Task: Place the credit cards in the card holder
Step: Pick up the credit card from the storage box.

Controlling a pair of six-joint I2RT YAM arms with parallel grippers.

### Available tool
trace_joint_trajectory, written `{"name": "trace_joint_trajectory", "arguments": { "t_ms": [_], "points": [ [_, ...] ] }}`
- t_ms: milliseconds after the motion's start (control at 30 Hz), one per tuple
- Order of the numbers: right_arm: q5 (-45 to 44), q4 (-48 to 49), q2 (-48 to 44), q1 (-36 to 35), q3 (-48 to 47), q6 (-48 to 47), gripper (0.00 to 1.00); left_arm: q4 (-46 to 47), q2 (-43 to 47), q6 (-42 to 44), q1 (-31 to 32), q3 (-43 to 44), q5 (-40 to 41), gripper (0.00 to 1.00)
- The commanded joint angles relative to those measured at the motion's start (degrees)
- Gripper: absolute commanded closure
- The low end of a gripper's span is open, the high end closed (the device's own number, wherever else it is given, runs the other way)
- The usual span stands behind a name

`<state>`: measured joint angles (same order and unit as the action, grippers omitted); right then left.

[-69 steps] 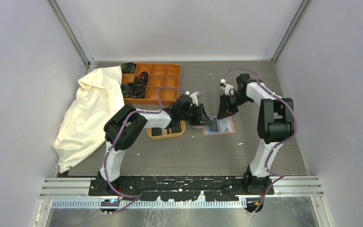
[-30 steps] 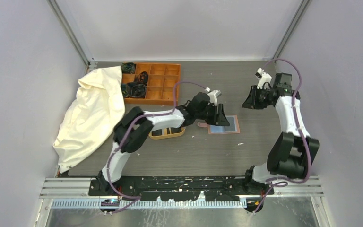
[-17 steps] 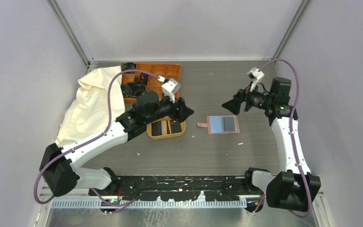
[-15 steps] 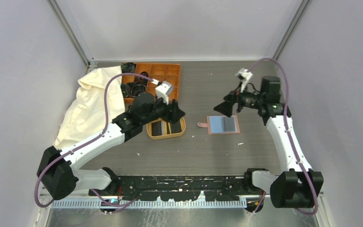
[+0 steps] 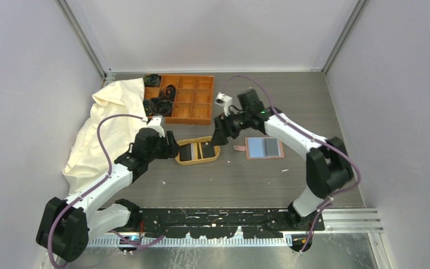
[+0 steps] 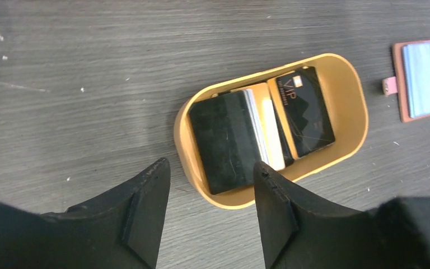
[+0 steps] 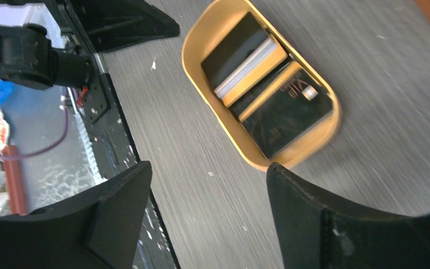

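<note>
Credit cards lie stacked in the oval tray, flanked lengthwise by the left gripper, seemingly nearer, and the right gripper, both spread and empty; the card holder lies open just right.

Black card, right half of the oval tray: "VIP" in pale capital letters near one short end, seen from the left wrist view
Beside the letters: a small pale square near the middle of the card's short end, too small to tell any characters on it
Smaller marks along "VIP": too fine to read
Same card from the right wrist: "VIP" again, blurred but recognisable, next to the pale square
Second black card, left half of the tray: face too dark to read any print
Top view: card faces too small to read
</note>
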<state>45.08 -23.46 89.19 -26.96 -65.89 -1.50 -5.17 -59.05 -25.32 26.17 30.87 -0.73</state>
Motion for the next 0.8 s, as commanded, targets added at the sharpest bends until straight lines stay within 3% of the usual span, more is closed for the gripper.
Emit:
{"name": "trace_joint_trajectory", "arguments": {
  "t_ms": [0,133,267,500,767],
  "points": [
    [-4.1,6.5,9.2,-6.0,-7.9,11.1,0.26,6.9,-0.5,-5.0,-1.9,-2.2,1.0,0.44],
    [-8.6,15.5,16.7,-9.4,-9.6,23.5,0.40,5.6,-1.5,-7.1,-2.4,-3.3,1.9,0.46],
    [-14.8,17.2,21.3,-12.5,-10.2,28.2,0.51,6.1,0.2,-8.5,-2.5,-5.2,1.1,0.48],
    [-26.4,16.1,22.3,-14.1,-9.0,30.9,0.53,8.2,0.9,-10.1,-2.6,-8.1,1.0,0.51],
    [-25.7,16.9,24.8,-14.7,-9.1,33.2,0.55,10.7,-1.1,-11.1,-2.6,-9.1,-1.5,0.54]
  ]
}}
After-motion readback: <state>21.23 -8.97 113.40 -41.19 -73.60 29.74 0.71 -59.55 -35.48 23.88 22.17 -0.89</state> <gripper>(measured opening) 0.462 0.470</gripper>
